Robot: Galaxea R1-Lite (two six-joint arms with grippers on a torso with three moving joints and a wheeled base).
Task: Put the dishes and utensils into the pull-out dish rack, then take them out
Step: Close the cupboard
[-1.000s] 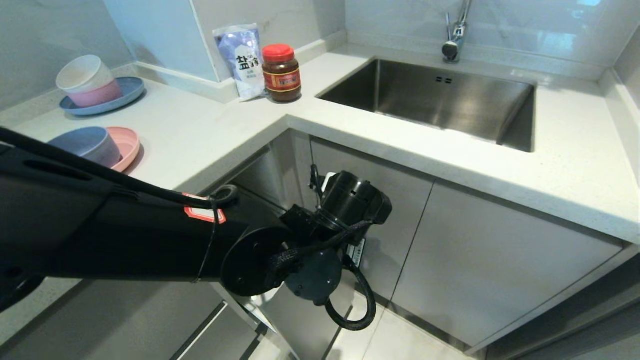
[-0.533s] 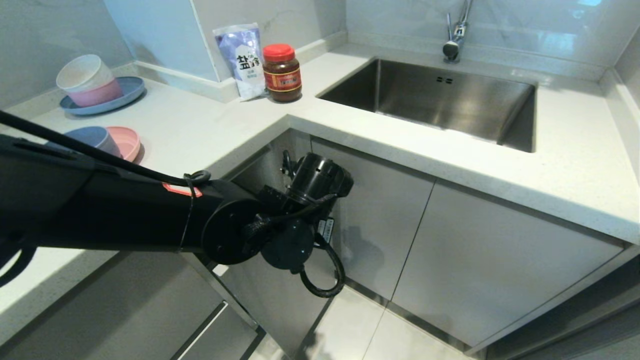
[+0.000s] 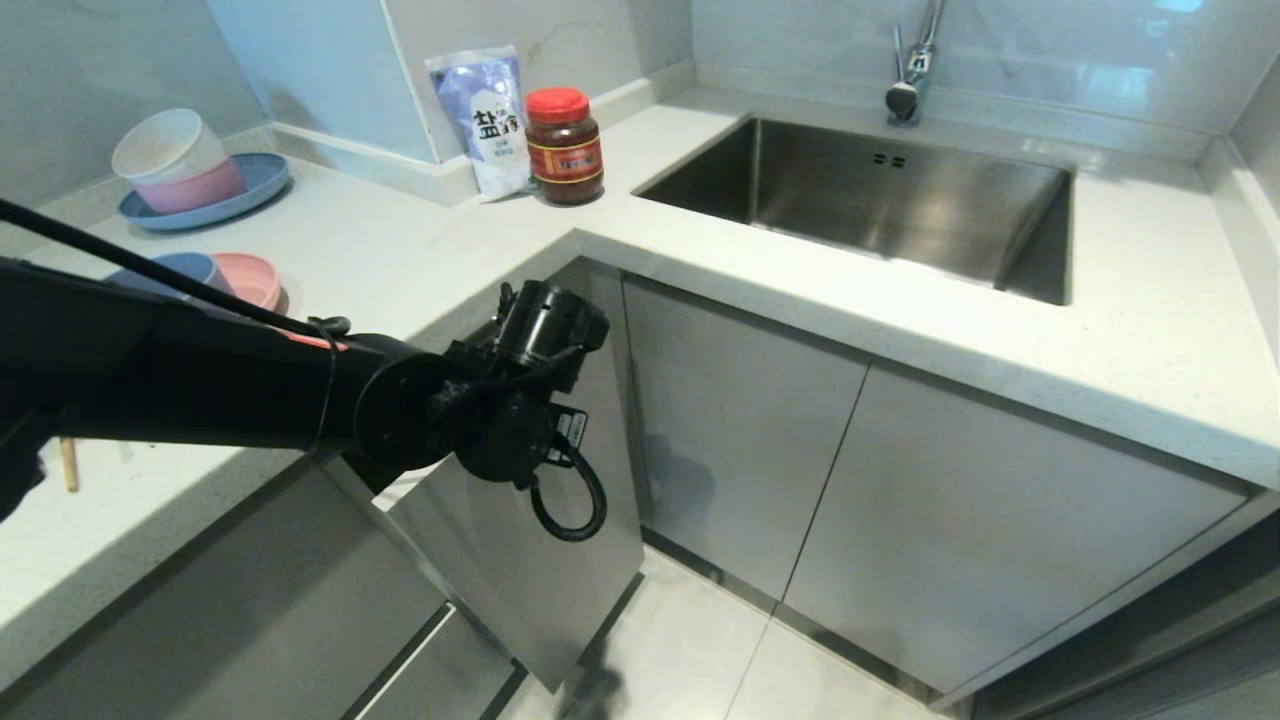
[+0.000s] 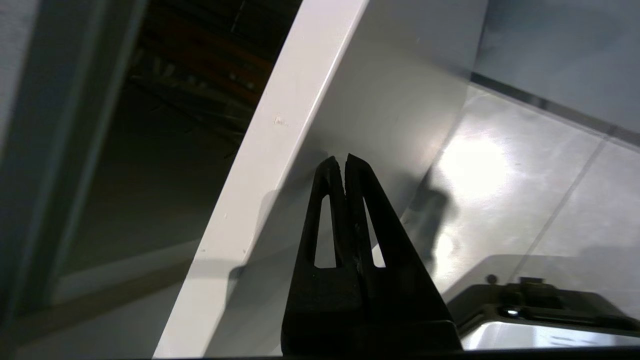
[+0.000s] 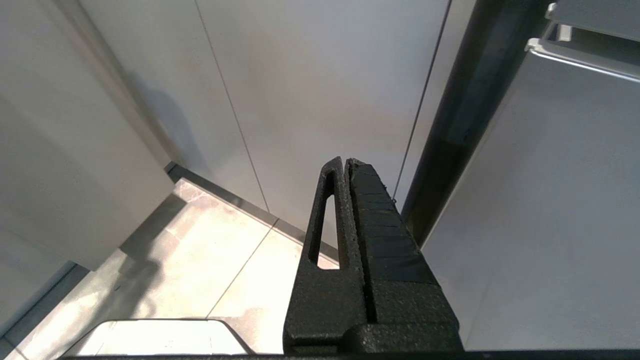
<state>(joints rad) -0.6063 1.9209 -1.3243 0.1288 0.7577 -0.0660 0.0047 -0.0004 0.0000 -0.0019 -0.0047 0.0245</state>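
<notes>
Your pale grey front panel [image 4: 350, 90] stands pulled out from the cabinet, its white top edge [image 4: 260, 165] just beyond the left gripper [image 4: 345, 162], whose fingers are pressed shut on nothing. Open floor [image 4: 500, 190] lies past the panel's far side. The blue-grey bowl [image 3: 175, 270] and pink plate [image 3: 255, 280] sit on the counter behind the arm (partly hidden). The right gripper [image 5: 346, 165] hangs parked, fingers together.
</notes>
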